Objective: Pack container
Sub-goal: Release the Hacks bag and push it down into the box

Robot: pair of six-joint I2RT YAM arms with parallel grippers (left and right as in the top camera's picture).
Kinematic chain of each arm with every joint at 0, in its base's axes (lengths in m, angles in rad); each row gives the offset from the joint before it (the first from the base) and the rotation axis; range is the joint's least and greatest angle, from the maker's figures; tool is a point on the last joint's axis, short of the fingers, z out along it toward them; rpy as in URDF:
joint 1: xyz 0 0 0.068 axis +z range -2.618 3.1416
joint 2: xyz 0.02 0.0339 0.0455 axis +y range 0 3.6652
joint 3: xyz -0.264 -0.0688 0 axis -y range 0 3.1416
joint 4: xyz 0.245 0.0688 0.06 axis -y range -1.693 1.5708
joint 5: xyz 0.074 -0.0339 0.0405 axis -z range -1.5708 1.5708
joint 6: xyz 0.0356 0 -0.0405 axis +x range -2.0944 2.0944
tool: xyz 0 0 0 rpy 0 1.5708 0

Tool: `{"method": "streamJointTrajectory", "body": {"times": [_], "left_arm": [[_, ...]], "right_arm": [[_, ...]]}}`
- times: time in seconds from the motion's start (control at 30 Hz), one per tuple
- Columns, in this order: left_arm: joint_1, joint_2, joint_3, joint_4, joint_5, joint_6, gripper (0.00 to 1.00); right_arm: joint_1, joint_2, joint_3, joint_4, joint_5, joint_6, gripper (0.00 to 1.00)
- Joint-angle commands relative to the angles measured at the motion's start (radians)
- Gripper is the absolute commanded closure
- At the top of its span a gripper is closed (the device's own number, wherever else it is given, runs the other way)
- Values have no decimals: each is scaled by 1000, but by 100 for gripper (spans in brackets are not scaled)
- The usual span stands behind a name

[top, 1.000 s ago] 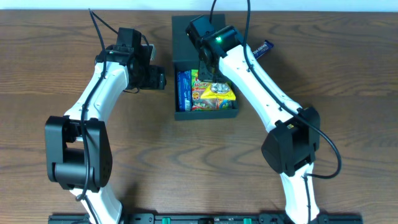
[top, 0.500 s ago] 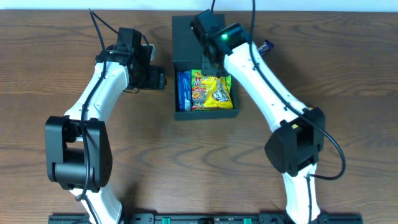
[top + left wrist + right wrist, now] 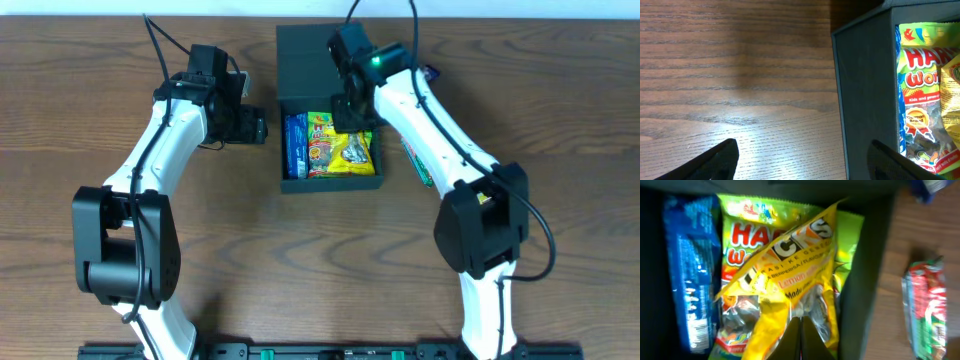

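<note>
Right gripper [image 3: 801, 321], fingers pressed together, hangs over the crinkled yellow snack packet [image 3: 790, 265] inside the matte black square cardboard box [image 3: 330, 183] at mid-table, its arm stretched forward. Only the right wrist view clearly shows the red-and-green wrapper [image 3: 925, 305] lying outside. Left gripper [image 3: 805, 162], spread wide, hovers beside the box's left wall, elbow bent.
</note>
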Motion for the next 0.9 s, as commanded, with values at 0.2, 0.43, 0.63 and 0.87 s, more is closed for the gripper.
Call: {"method": "streamJointTrajectory", "body": {"times": [0.2, 0.43, 0.63, 0.87], "left_arm": [[4, -23, 21, -6, -6, 22, 17], [4, -23, 21, -6, -6, 22, 16], [4, -23, 21, -6, -6, 22, 16], [4, -23, 21, -7, -7, 22, 16]], "right_arm": [[9, 17, -172, 142, -97, -60, 99], [11, 17, -236, 217, -97, -67, 99], [10, 17, -220, 219, -32, -67, 99], [11, -3, -58, 124, -33, -67, 99]]}}
